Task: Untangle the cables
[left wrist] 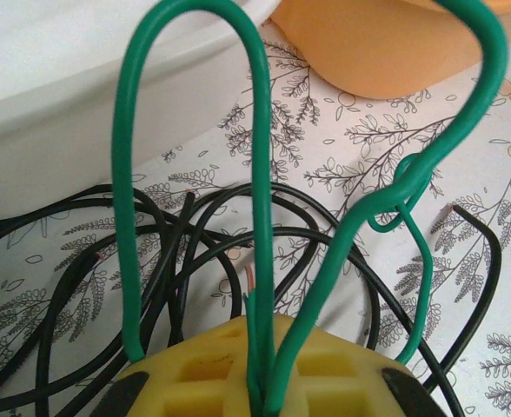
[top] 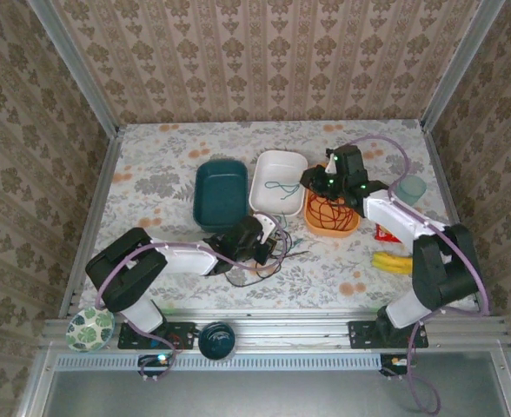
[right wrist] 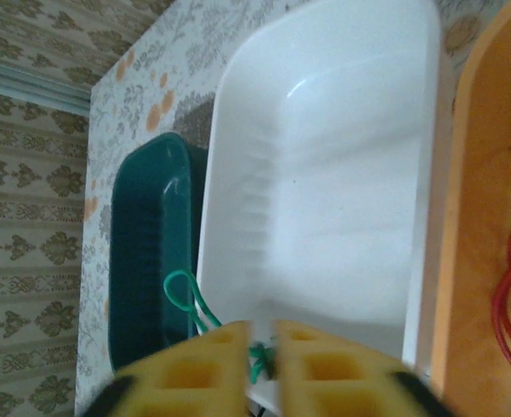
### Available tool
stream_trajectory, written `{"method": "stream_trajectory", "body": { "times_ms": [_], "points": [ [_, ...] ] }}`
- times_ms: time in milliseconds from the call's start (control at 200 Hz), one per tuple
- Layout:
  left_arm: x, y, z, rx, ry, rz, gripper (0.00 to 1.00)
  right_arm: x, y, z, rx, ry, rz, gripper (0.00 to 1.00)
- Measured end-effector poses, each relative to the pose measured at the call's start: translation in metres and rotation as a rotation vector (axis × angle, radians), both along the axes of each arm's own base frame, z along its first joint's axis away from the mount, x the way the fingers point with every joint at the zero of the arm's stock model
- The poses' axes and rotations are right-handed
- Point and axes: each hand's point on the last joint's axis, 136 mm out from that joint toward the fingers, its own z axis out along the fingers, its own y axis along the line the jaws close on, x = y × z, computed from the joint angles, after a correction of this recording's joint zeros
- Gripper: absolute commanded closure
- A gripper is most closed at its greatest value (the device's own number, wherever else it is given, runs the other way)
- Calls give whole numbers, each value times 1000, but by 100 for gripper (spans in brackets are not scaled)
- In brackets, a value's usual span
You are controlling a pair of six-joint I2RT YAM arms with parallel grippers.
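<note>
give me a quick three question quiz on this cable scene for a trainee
1. Multiple choice: the red cables lie in which tray? a) teal b) white c) orange
2. True or false: the left jaws are shut on a black cable.
3. Short answer: what colour are the cables lying loose on the table by the left jaws?
Key: 1 c, the orange tray. 2 false, they grip a green cable. 3 black, the black cables.
</note>
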Motion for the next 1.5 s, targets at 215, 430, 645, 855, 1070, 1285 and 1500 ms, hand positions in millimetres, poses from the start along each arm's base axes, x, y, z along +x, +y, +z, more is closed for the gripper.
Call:
{"method": "stream_trajectory", "body": {
  "times_ms": [215,430,645,855,1070,1285,1500],
  "points": [
    [2,1,1,-6,2,17,100,-9,16,-2,-16,4,72,56],
    [3,0,2,-9,-3,20,100,-45,37,1,-48,15,221,56],
    [3,0,2,-10,-3,20,100,-83,58,-26,-85,112,364,58],
    [3,0,3,-11,-4,20,100,-99,61,-52,-93,217,432,97],
    [3,0,2,-11,-3,20,100,-99,61,-49,-93,214,434,100],
    [6,-6,13,-53,-27,23,74,-88,44,-30,-45,201,361,100],
    [14,-11,31,-112,-66,29,76,-72,17,-10,53,204,254,100]
  ]
}}
